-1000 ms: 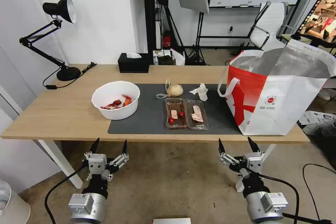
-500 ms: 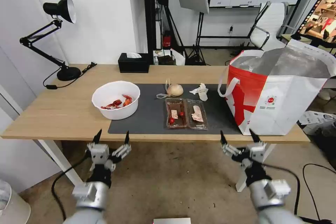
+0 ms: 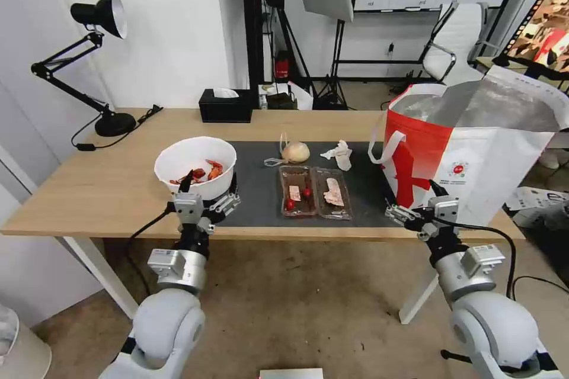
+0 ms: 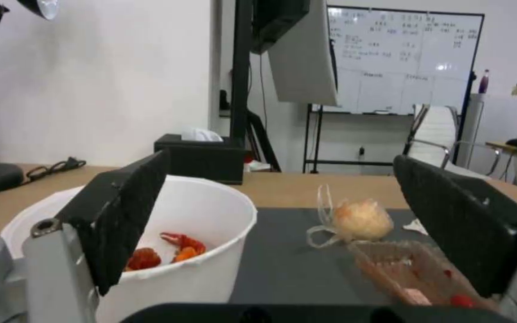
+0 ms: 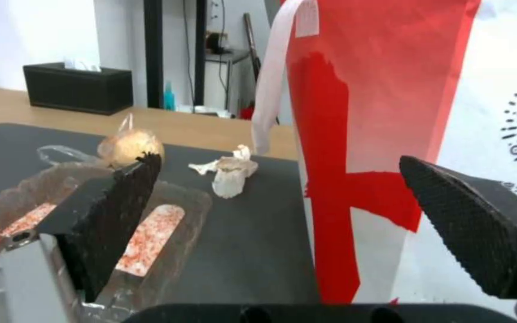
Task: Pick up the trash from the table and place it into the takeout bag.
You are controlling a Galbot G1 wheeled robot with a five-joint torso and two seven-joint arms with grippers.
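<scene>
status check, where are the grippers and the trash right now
Left gripper open at the white bowl's near wall. Right gripper open, empty, by the takeout bag's near corner. All trash on table. Nothing blocking.

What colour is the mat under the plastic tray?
Dark grey, plain. The mat under the tray shows best in the head view.

light-wood table [image 3: 106,192] on white legs.
directly on it: dark grey mat [image 3: 261,189], black desk lamp [image 3: 89,65], black tissue box [image 3: 225,106], takeout bag [image 3: 474,172].
</scene>
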